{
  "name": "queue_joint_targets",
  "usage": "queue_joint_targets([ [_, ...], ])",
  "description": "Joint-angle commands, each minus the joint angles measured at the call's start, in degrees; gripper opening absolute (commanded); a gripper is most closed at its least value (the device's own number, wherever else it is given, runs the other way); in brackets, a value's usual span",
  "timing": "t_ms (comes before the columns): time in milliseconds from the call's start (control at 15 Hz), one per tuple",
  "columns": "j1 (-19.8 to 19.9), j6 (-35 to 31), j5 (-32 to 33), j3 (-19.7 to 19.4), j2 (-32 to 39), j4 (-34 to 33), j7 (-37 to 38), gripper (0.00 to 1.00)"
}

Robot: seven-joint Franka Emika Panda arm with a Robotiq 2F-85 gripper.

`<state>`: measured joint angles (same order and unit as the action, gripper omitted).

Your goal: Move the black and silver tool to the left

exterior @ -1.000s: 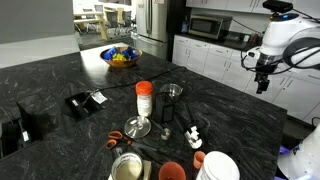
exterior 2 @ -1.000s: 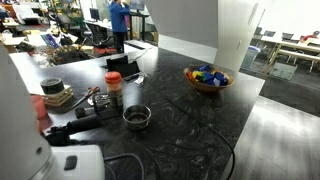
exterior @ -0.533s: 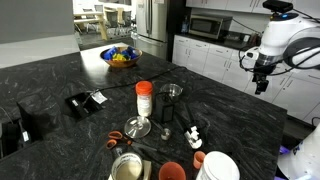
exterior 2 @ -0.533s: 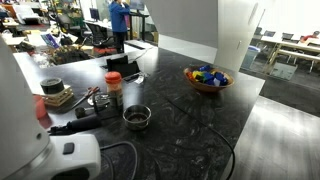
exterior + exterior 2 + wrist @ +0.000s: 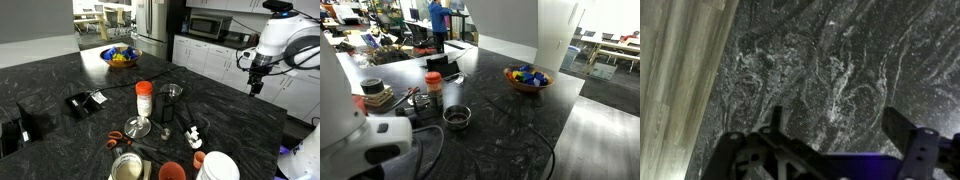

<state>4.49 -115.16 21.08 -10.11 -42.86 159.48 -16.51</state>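
The black and silver tool (image 5: 192,133) lies on the dark marble counter, to the right of the orange-lidded bottle (image 5: 144,99), with its pale end toward the front. My gripper (image 5: 255,84) hangs far to the right of the tool, above the counter's right edge. In the wrist view the gripper (image 5: 838,122) is open and empty, with only bare counter between the fingers. The tool does not show in the wrist view.
A dark glass cup (image 5: 171,99), a round silver dish (image 5: 138,127) and a flat black box with a white label (image 5: 85,101) stand near the bottle. A bowl of colourful items (image 5: 120,57) sits at the back. Cups and a can crowd the front edge (image 5: 218,166). Wooden floor (image 5: 675,70) shows beside the counter.
My gripper has shifted slightly left, toward the counter. The arm's base still fills much of the lower left in an exterior view. The objects have not moved.
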Motion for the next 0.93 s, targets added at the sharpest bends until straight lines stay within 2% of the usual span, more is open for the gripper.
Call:
queue_joint_targets([
  [0,-2.1,-4.0,-4.5,4.1,0.7,-0.1,7.0,1.0],
  [267,-6.1,-10.5,-6.6,9.2,2.2,-0.3,11.2,1.0],
  [467,-10.0,-11.9,-8.9,11.9,4.5,-1.4,10.9,1.0],
  [533,-8.7,-11.1,-8.0,11.9,2.6,-0.3,11.2,1.0],
  [867,-8.8,-11.1,-8.2,12.1,2.8,-0.4,11.4,1.0],
])
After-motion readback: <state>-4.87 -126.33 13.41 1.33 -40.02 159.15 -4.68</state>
